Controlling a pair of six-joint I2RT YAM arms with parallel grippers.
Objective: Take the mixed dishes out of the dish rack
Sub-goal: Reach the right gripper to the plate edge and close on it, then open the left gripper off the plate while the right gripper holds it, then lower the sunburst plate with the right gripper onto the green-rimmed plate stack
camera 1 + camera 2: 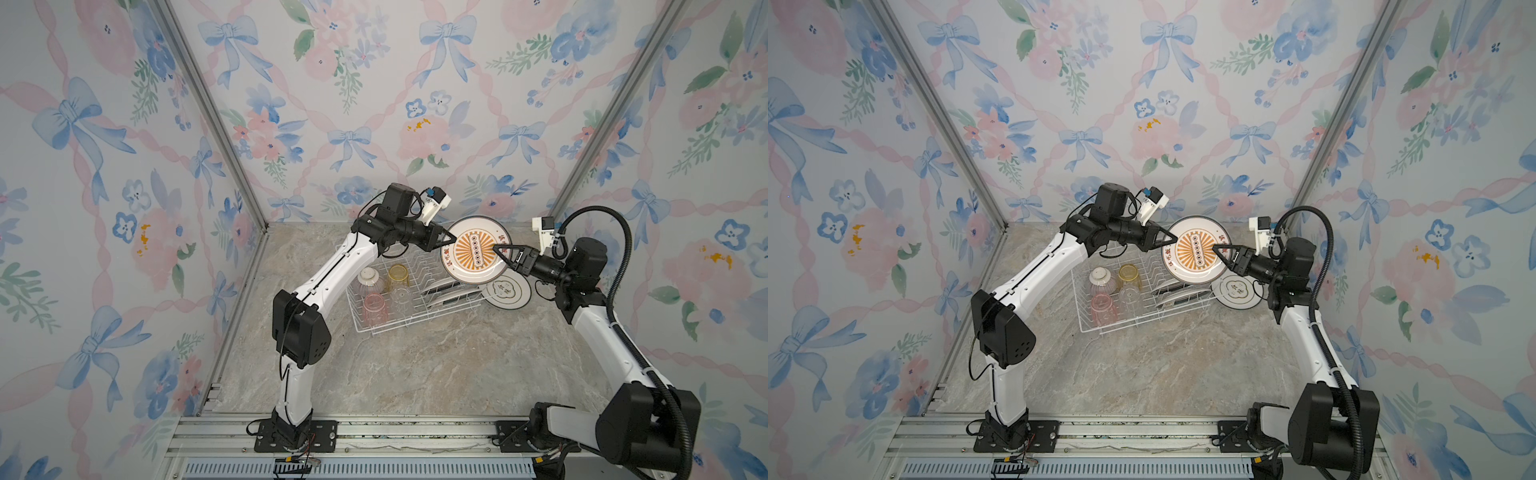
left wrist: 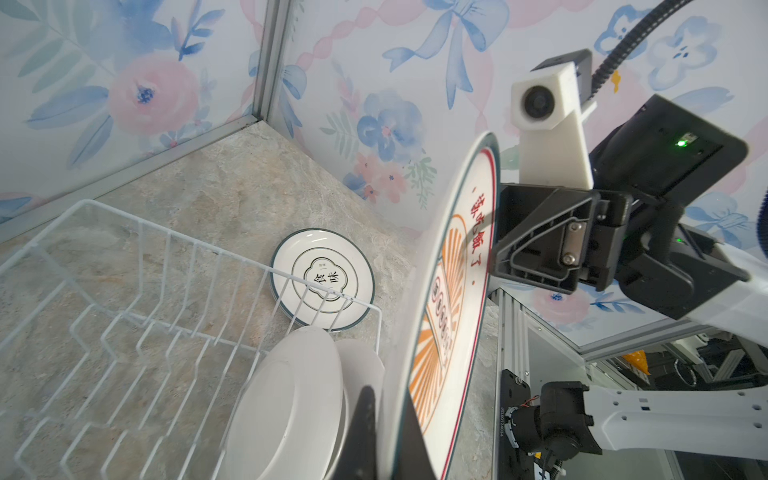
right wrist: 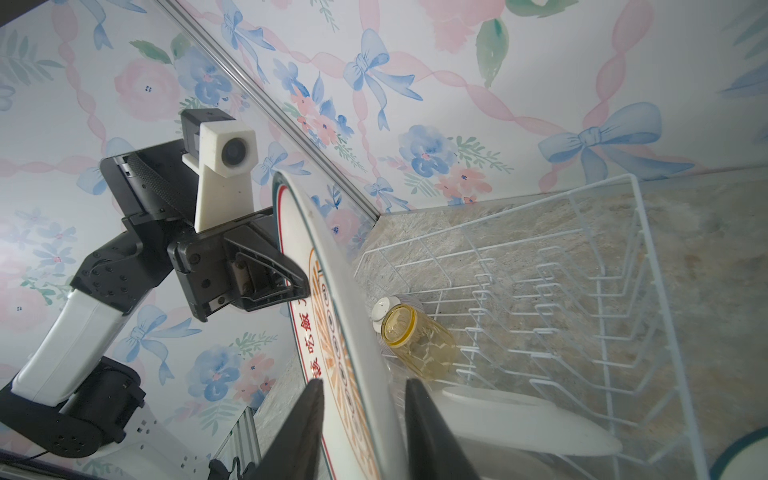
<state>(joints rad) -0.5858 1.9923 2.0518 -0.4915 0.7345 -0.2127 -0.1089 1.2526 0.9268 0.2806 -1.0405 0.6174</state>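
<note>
Sunburst plate (image 1: pixel 476 266), held above dish rack (image 1: pixel 376 330)
Left tool (image 1: pixel 454 240) is clamped on one rim. Right tool (image 1: pixel 495 248) straddles the opposite rim, narrow, with a sliver of gap at the back (right wrist view). Slotted plates (image 1: pixel 446 291), bowl (image 1: pixel 370 279) and tumblers (image 1: pixel 398 276) sit in the rack. A lone plate (image 1: pixel 508 293) lies on the worktop (image 1: pixel 415 365) beside it.

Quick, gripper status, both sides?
Left gripper: shut on the orange plate.
Right gripper: jaws either side of that plate; grip cannot be told.
</note>
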